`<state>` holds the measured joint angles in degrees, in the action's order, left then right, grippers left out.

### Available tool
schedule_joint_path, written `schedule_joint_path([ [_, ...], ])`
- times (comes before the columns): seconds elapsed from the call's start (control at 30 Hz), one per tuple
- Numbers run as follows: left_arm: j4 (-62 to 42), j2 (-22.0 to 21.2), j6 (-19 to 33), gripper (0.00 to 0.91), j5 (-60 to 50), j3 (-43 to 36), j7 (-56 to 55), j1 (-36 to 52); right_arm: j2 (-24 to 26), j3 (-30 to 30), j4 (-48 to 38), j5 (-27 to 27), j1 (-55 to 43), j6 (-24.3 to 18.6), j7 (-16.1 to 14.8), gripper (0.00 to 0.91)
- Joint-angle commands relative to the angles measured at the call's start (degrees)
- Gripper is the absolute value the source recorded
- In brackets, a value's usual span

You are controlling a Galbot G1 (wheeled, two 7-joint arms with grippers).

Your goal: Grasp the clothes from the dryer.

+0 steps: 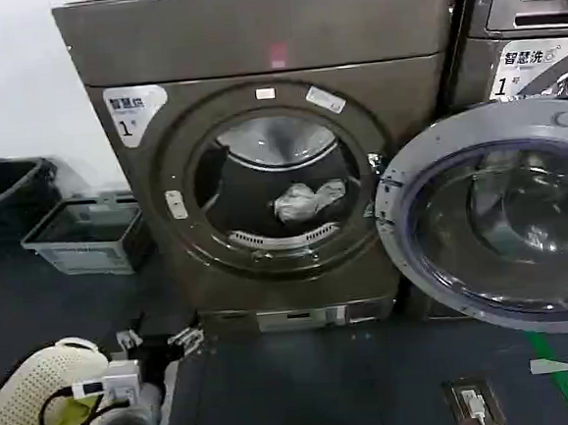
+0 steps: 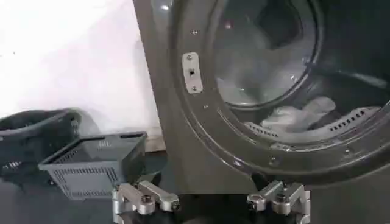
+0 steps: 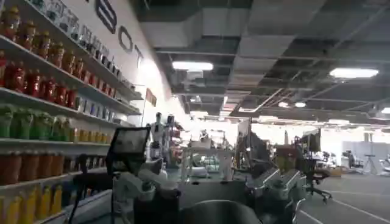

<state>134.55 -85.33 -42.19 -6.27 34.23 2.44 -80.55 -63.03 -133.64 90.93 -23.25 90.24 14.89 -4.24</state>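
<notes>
The dryer (image 1: 269, 145) fills the centre of the head view, its round door (image 1: 496, 215) swung wide to the right of the frame. The clothes (image 1: 308, 201) lie as a small pale bundle low in the drum, right of the opening's middle, resting just above the perforated lip. The left gripper (image 1: 159, 343) sits at lower left of the frame, below the porthole and well apart from the bundle, its fingers (image 2: 144, 198) spread wide and holding nothing. A grey basket (image 1: 87, 233) stands on the floor at middle left beside the machine. The right gripper (image 3: 210, 201) appears to point away toward a shelved room, its fingers seemingly apart
</notes>
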Motion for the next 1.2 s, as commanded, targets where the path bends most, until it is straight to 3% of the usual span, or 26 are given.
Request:
schedule_joint_path([
  [0.03,-0.1,0.1,-2.8,0.907,0.0,0.0,0.0,-0.1,0.1,1.3,-0.6,-1.3,-0.1,-4.2,1.7,0.907],
  [0.53,0.0,0.1,-2.8,0.907,0.4,-0.3,-0.1,-0.2,0.0,2.4,-0.3,-1.8,-0.3,-3.4,4.6,0.907],
  [1.2,-0.9,-0.5,-2.8,0.907,0.2,-0.9,0.1,0.2,-0.3,1.1,-0.9,-2.7,-0.3,-3.1,5.3,0.907],
])
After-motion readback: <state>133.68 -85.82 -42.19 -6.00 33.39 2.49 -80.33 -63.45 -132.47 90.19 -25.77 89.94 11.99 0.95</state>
